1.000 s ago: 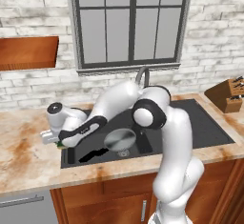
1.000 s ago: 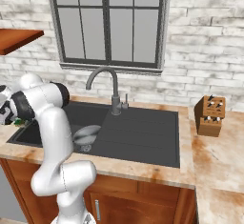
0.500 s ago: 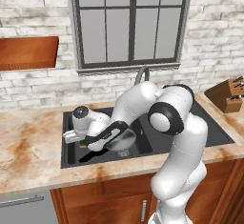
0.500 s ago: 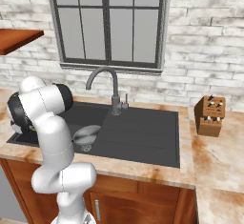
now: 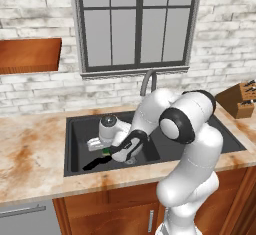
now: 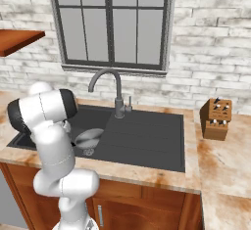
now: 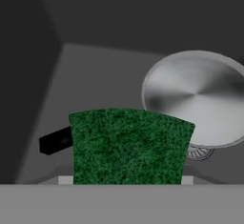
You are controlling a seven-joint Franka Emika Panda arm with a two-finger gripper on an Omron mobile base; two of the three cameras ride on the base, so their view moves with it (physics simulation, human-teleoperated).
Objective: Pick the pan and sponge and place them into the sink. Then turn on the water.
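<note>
Sponge (image 7: 129, 147) sits clamped between the half-open jaws of the gripper (image 5: 106, 150), green face toward the hand camera, hanging over the sink (image 5: 75, 129) basin; the pan (image 7: 202, 96) lies below and just beyond it, its black handle behind the sponge.

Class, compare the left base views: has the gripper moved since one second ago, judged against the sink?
Yes. The gripper, holding the sponge, has travelled right from the sink's left rim to over the basin, near the pan.
</note>
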